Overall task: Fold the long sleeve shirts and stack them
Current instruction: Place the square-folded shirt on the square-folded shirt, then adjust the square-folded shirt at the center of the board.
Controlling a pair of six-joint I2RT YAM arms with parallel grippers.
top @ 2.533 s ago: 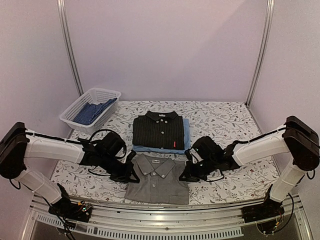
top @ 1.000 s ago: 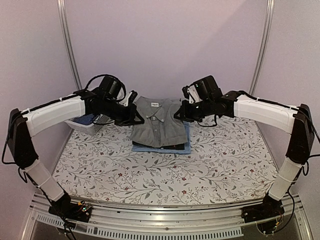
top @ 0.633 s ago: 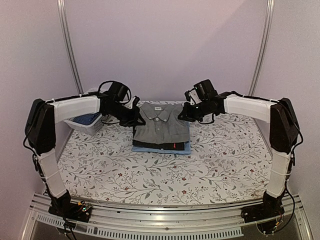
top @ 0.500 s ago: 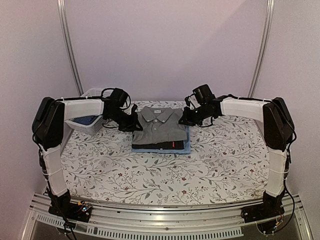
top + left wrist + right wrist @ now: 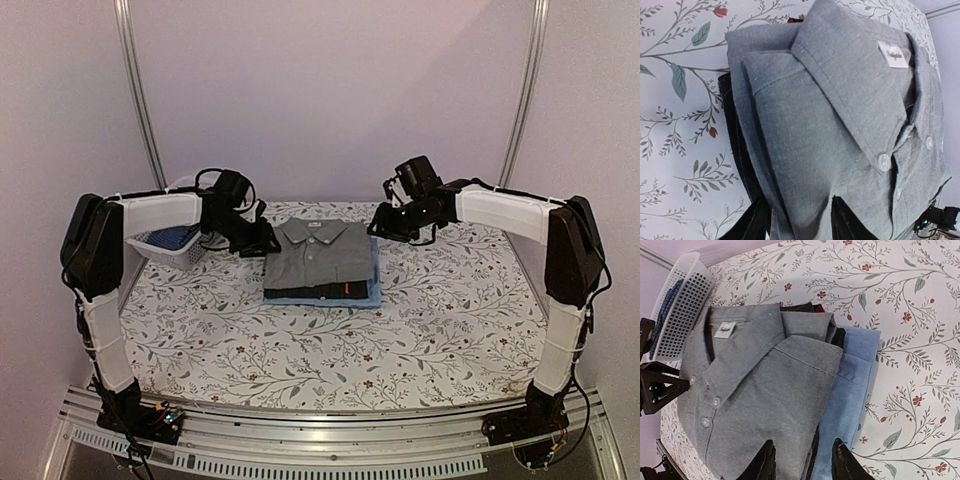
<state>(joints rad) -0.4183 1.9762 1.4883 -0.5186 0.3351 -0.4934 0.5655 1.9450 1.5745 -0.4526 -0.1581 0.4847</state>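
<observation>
Moved: grey shirt has gone from the near table edge onto the stack at far centre, and both grippers have since let go.

Largest first: floral table. The stack sits at its far middle. The light blue shirt is at the bottom, showing along the right and front edges. The black shirt is in the middle, its front strip visible, with bits showing at the sides and collar end. Grey shirt is on top, collar toward the far wall, hem toward the arms, button line running near-to-far. It looks near square from above, so I can't tell its long axis. The basket is far left with striped cloth inside. The left gripper is just beside the stack's left edge, jaws partway apart, nothing pinched. The right gripper is by the far-right corner, jaws likewise parted, holding nothing. Smallest are the red tag on the black shirt and the neck label on the grey one.
</observation>
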